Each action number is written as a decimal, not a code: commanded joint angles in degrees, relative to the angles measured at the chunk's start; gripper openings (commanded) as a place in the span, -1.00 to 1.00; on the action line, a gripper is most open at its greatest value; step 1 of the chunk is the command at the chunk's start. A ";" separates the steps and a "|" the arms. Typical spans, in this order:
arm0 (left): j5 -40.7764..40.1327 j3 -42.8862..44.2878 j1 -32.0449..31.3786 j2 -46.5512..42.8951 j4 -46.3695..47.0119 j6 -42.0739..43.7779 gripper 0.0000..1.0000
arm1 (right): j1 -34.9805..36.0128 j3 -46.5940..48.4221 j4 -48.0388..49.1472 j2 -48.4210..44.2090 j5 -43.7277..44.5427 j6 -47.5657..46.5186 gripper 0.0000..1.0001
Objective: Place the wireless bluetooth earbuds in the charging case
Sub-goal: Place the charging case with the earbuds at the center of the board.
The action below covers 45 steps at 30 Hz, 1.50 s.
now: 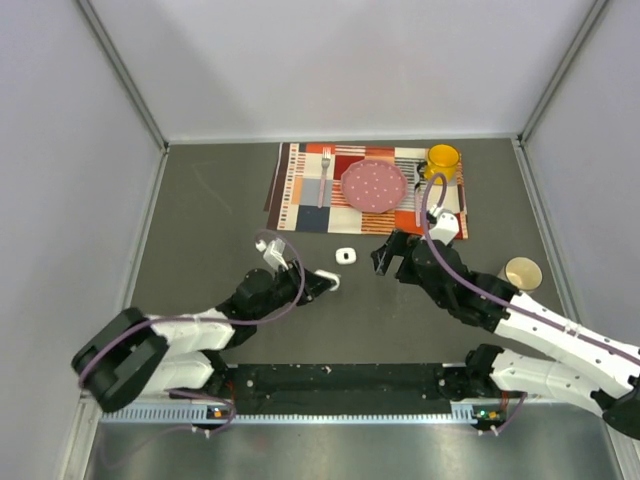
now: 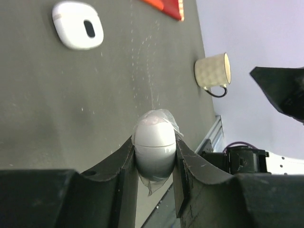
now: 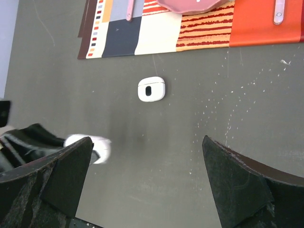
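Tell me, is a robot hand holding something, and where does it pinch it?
The left gripper pinches a small white rounded piece by its two sides. The right gripper is open and empty.

Even, diffuse light, soft shadows; the left gripper (image 2: 154, 142) near the lens looks slightly blurred, perhaps.

1. No lettering, brand or number can be read anywhere from here.
2. The placemat (image 1: 300, 190) carries only coloured blocks and stripes.
3. The case (image 1: 346, 256) shows only a dark oval mark.
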 commanded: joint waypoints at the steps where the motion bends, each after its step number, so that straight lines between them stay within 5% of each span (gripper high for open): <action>1: 7.48 6.53 0.31 9.13 10.44 -6.48 -1.00 | -1.20 -0.35 0.27 -2.24 -2.34 1.13 0.98; 7: 12.77 14.81 0.22 20.83 9.29 -8.05 -1.00 | -1.55 -1.58 -0.61 -3.91 -1.64 1.57 0.98; 12: 10.04 13.15 0.13 26.19 16.05 -14.20 -1.00 | -1.64 -3.34 -1.58 -7.16 -0.49 2.01 0.98; 28: -0.33 12.01 -2.76 29.80 11.49 -18.25 -1.00 | -2.17 -5.54 -2.99 -10.25 2.23 0.52 0.98; 45: -3.67 11.65 -4.26 34.37 10.44 -23.97 -0.69 | -2.17 -6.59 -4.92 -13.76 2.93 1.05 0.98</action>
